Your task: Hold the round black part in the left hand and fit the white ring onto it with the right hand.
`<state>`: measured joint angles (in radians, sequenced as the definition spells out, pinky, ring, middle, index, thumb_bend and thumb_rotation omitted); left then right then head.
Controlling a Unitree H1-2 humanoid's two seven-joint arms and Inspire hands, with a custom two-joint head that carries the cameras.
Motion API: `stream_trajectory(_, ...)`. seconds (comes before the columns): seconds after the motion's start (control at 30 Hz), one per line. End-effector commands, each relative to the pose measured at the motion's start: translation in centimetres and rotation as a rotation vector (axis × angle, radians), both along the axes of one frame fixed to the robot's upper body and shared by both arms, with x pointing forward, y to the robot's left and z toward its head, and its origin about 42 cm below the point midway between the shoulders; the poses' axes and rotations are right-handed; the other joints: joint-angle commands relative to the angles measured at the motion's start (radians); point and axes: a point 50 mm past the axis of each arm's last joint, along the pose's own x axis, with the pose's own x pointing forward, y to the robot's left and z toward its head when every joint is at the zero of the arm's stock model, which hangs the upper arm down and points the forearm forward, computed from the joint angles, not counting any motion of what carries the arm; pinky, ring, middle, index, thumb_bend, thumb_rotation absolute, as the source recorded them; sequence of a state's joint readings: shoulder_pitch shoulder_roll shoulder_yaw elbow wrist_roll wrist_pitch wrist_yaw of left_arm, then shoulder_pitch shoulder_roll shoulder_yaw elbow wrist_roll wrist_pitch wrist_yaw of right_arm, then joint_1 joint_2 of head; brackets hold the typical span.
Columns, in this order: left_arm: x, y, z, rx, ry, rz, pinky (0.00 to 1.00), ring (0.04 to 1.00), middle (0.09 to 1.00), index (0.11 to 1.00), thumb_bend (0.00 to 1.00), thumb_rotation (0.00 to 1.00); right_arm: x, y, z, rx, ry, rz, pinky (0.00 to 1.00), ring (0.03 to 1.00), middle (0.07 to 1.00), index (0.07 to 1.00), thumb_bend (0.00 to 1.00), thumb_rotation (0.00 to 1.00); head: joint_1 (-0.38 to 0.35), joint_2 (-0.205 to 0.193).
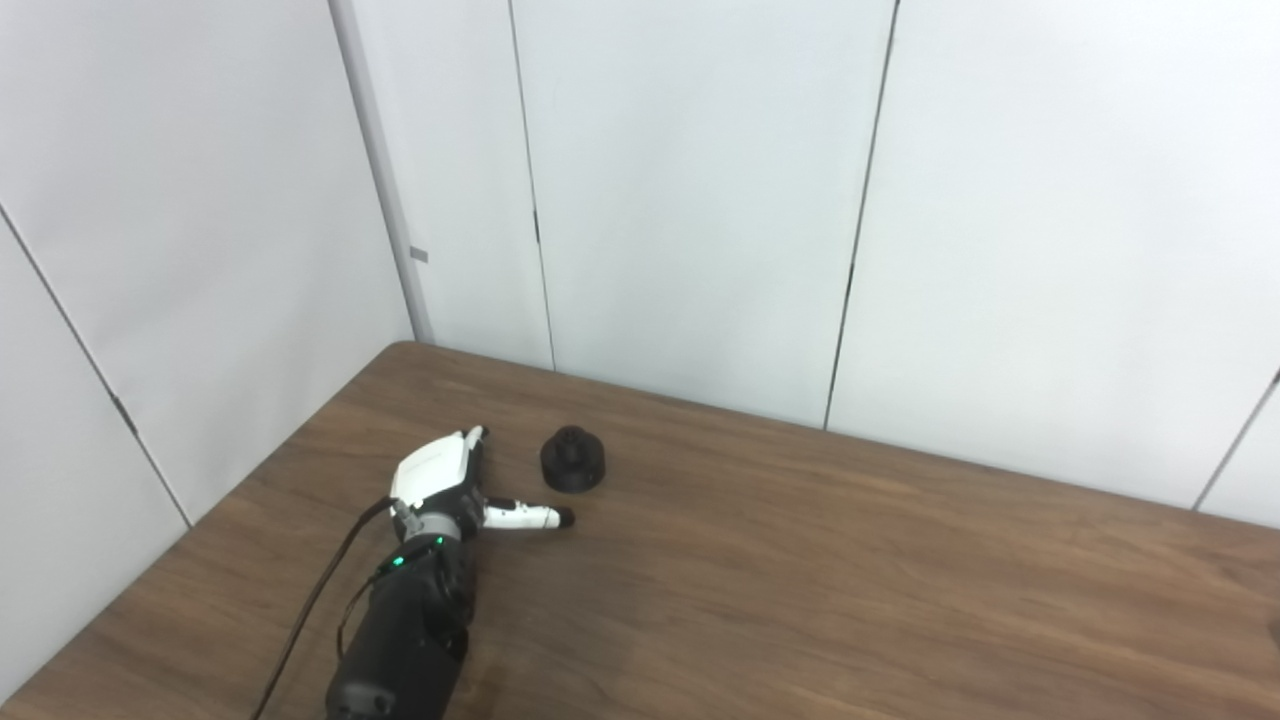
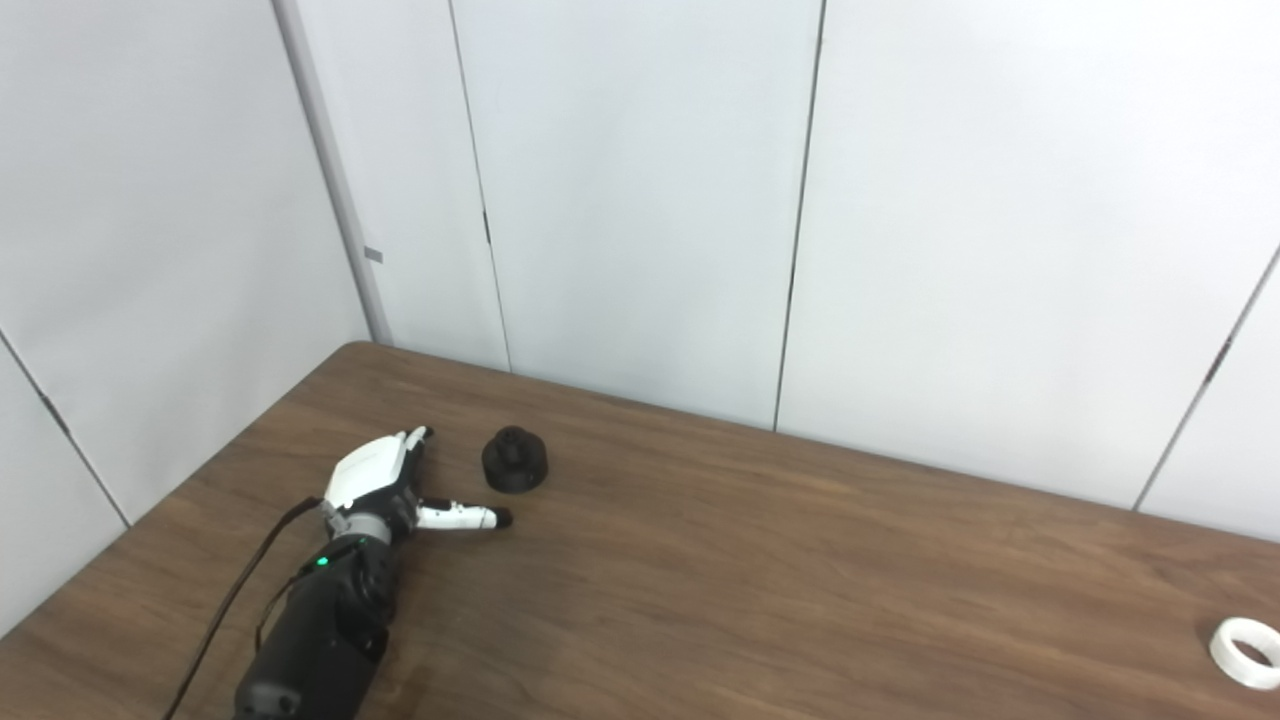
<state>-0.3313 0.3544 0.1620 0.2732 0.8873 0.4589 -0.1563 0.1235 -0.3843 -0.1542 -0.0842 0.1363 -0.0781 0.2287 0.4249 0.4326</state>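
The round black part (image 1: 573,460) stands on the brown table (image 1: 800,580) near its far left corner. My left hand (image 1: 450,485) lies just left of it, open, thumb stretched toward the part's near side without touching it. Nothing is in that hand. The white ring (image 2: 1244,652) lies flat near the table's right edge, seen only in the right eye view. My right hand is out of sight.
White wall panels (image 1: 700,200) close off the table's far and left sides. A black cable (image 1: 310,600) trails from the left forearm toward the bottom edge.
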Motion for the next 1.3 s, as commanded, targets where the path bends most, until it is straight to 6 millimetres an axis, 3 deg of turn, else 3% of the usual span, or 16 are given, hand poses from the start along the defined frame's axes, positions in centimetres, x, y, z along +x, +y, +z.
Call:
stream_trajectory(0.0,0.5,-0.2,-0.6,-0.072,0.034,-0.027,1.0,1.0,1.0,0.947,1.0,0.4,-0.1,-0.3,0.0,-0.015,0.019,-0.008,0.89,0.946,0.937,0.906,0.76,0.77,-0.002,0.002)
stream_trajectory(0.33,1.0,-2.0,-1.6,-0.161,-0.008,-0.167,1.0,1.0,1.0,0.831,1.0,0.33,-0.1,-0.1,0.0,-0.016,0.026,-0.012,0.9,0.964,0.953,0.923,0.78,0.78,-0.009,0.004)
stream_trajectory(0.7,1.2,-4.6,-3.0,-0.19,0.012,-0.258,1.0,1.0,1.0,0.829,1.0,0.32,0.0,0.3,-0.2,-0.009,0.024,-0.008,0.94,0.979,0.965,0.937,0.78,0.79,-0.015,0.0)
stream_trajectory(1.07,1.4,-5.4,-3.7,-0.157,0.051,-0.287,1.0,1.0,1.0,0.854,1.0,0.33,-0.2,0.5,-0.1,-0.005,0.025,-0.004,0.96,0.991,0.976,0.948,0.75,0.79,-0.024,0.002)
stream_trajectory(1.27,1.5,-5.2,-3.7,-0.142,0.026,-0.291,1.0,1.0,1.0,0.812,1.0,0.28,-0.1,0.6,-0.2,-0.002,0.022,-0.006,0.96,0.99,0.973,0.948,0.75,0.79,-0.023,-0.001)
